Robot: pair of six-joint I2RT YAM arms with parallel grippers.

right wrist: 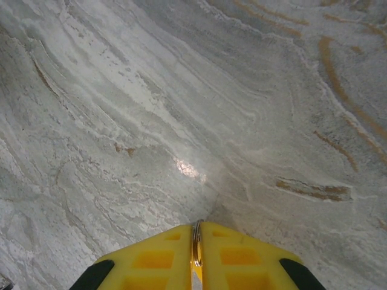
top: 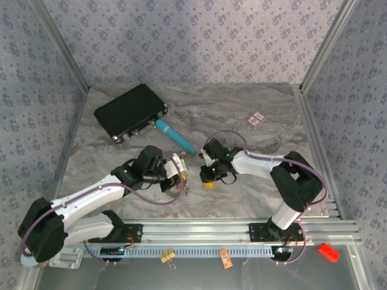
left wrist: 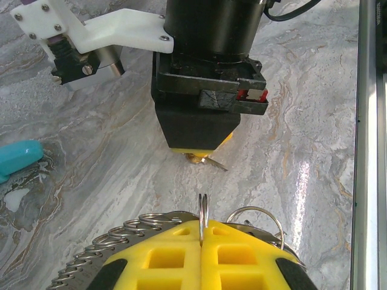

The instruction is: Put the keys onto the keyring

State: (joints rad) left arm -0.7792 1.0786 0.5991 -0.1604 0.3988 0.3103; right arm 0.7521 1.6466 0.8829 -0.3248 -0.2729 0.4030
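My left hand (left wrist: 203, 228), nearest: yellow fingers pressed together, pinching thin metal ring of keyring (left wrist: 203, 208) upright, more wire loops bunched at either side. Just beyond, my right hand (left wrist: 198, 148) faces it, tips slightly open around small key (left wrist: 205, 161), metal blade poking out low over marble surface (left wrist: 314, 151), close to ring, not touching. Teal tool (top: 175, 136) lies farther back. Black case (top: 130, 112) sits behind it, toward rear left.

Yellow fingers (right wrist: 172, 244) slightly open around thin key (right wrist: 196, 241), edge-on, above marble table (right wrist: 181, 90).
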